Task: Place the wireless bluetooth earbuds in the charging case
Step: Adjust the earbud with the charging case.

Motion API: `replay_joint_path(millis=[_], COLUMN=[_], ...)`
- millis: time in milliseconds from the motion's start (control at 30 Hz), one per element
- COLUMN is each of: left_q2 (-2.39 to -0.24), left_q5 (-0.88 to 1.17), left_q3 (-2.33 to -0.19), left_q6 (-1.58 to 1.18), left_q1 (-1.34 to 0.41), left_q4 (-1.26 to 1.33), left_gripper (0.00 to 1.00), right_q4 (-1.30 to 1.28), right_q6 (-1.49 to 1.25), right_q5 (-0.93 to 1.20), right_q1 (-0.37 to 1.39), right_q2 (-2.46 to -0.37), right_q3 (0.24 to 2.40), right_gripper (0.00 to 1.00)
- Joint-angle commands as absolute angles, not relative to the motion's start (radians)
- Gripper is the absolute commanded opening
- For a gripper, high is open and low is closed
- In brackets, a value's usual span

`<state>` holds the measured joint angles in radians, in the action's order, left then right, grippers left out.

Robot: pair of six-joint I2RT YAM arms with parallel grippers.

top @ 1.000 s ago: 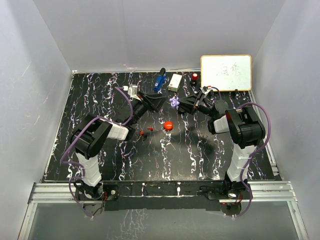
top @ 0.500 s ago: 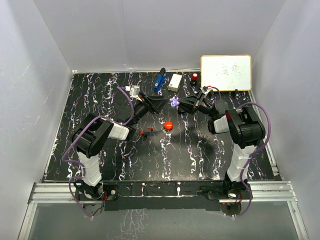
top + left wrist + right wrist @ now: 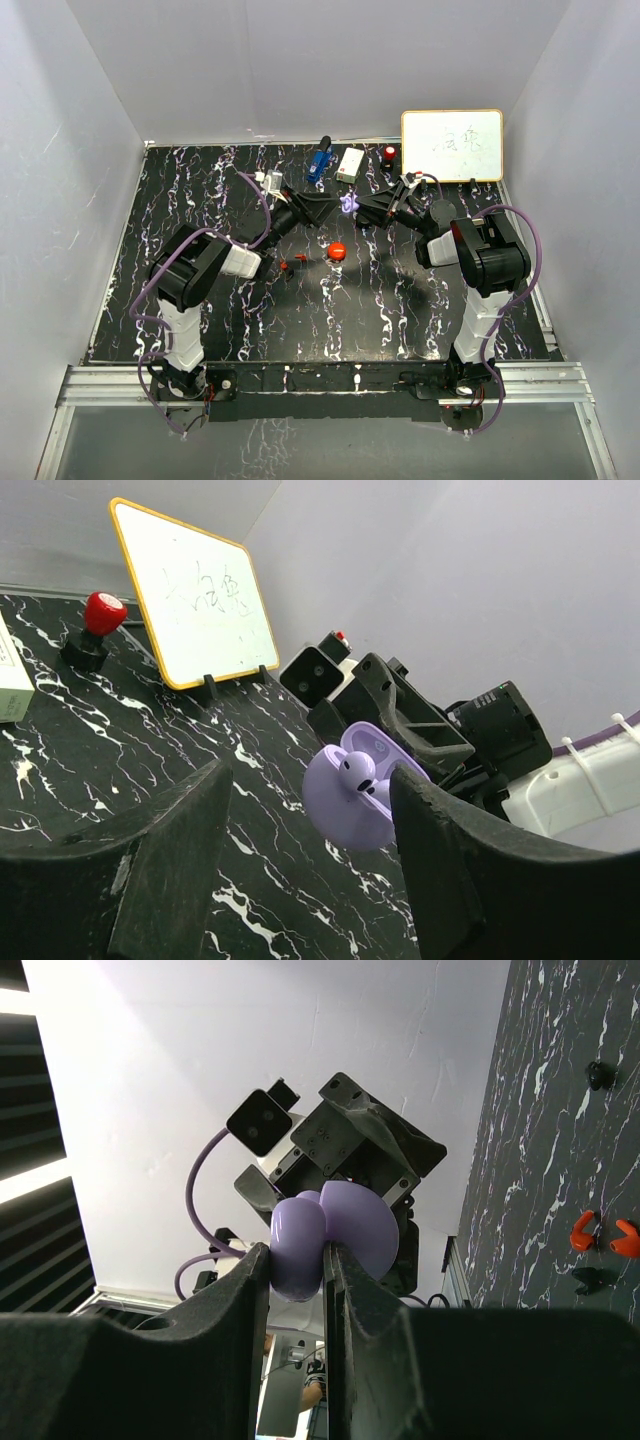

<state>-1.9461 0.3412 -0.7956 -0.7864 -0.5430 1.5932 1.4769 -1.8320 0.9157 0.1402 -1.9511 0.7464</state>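
Note:
My right gripper (image 3: 297, 1255) is shut on a lilac charging case (image 3: 335, 1225), held above the table with its lid open. In the left wrist view the charging case (image 3: 350, 805) holds two lilac earbuds (image 3: 357, 772), which stand up out of their wells. My left gripper (image 3: 310, 780) is open, with the case just beyond its fingertips and nothing held. From above, the left gripper (image 3: 325, 207) and right gripper (image 3: 360, 208) face each other with the case (image 3: 347, 204) between them. Tiny red earbuds (image 3: 292, 262) lie on the table below, and red (image 3: 603, 1233) and dark (image 3: 590, 1280) ones show past the right gripper.
A round red puck (image 3: 337, 251) lies mid-table. At the back stand a whiteboard (image 3: 452, 145), a red knob on a black base (image 3: 389, 154), a white box (image 3: 350, 164) and a blue object (image 3: 319, 160). White walls enclose the black marbled table (image 3: 300, 330).
My left gripper has crept slightly right, closer to the case. The right arm and the case have stayed still.

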Motion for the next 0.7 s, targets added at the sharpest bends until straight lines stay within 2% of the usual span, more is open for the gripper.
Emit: replay_joint_path(millis=[0,667], left_q2=[-1.952,-1.981], left_q5=[0.349,0.339], left_q3=[-0.835,-0.855], left_q6=[-0.784,-0.784], left_q1=[-0.540,-0.540], left_q4=[1.773,1.767], left_gripper=[0.62,0.62], right_q4=[1.813,1.813], right_q6=[-1.828,-1.828], right_q5=[0.913,0.912], right_q1=[0.142,0.143], right_q2=[-1.921,-1.925], right_q3=[0.777,0.777], right_gripper=[0.00,0.00])
